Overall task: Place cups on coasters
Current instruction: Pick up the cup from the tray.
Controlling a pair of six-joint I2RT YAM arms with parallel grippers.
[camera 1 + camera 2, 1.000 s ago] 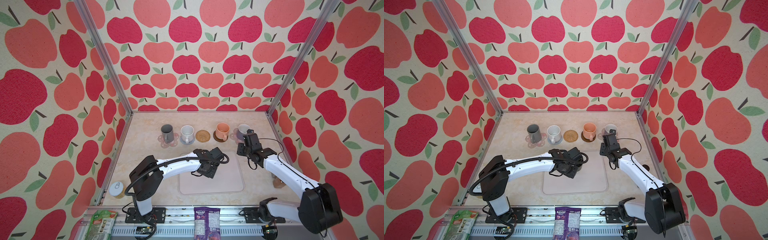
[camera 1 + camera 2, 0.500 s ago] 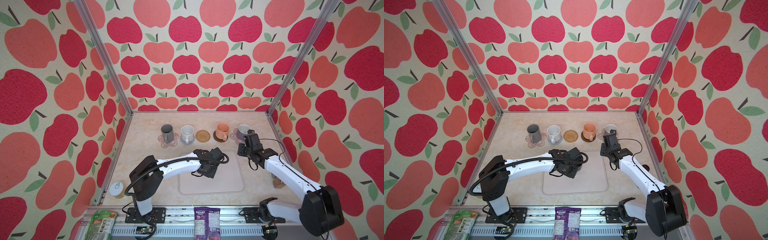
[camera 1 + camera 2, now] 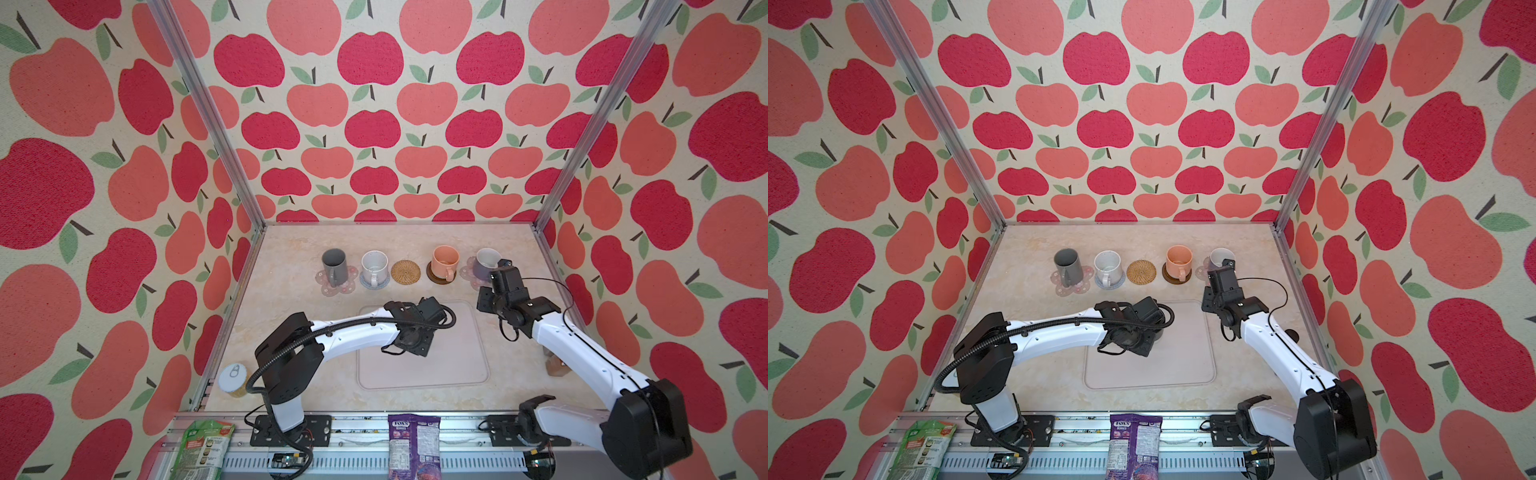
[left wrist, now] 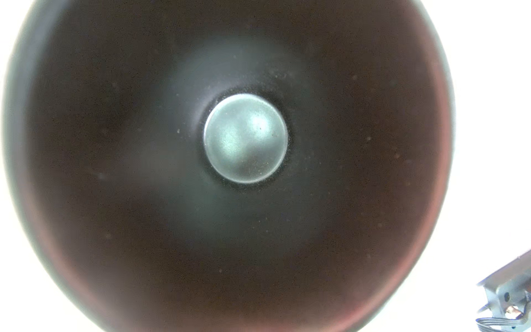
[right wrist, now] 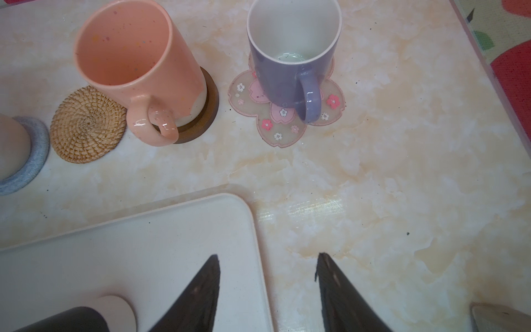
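Note:
In both top views four cups stand on coasters in a back row: grey cup (image 3: 333,266) on a pink flower coaster (image 3: 347,286), white cup (image 3: 374,268) on a grey-blue one (image 3: 384,284), peach cup (image 5: 135,57) on a dark brown one (image 5: 211,109), lavender cup (image 5: 290,54) on a pink flower one (image 5: 287,129). The rattan coaster (image 3: 405,272) is bare. My left gripper (image 3: 411,345) hangs over the tray (image 3: 457,365); its wrist view looks straight into the black cup (image 4: 245,138), its fingers hidden. My right gripper (image 5: 267,258) is open and empty above the tray's corner.
A tin can (image 3: 233,379) stands at the front left corner. A small brown object (image 3: 555,365) lies by the right wall. A purple snack packet (image 3: 413,440) and a green packet (image 3: 203,444) lie on the front rail.

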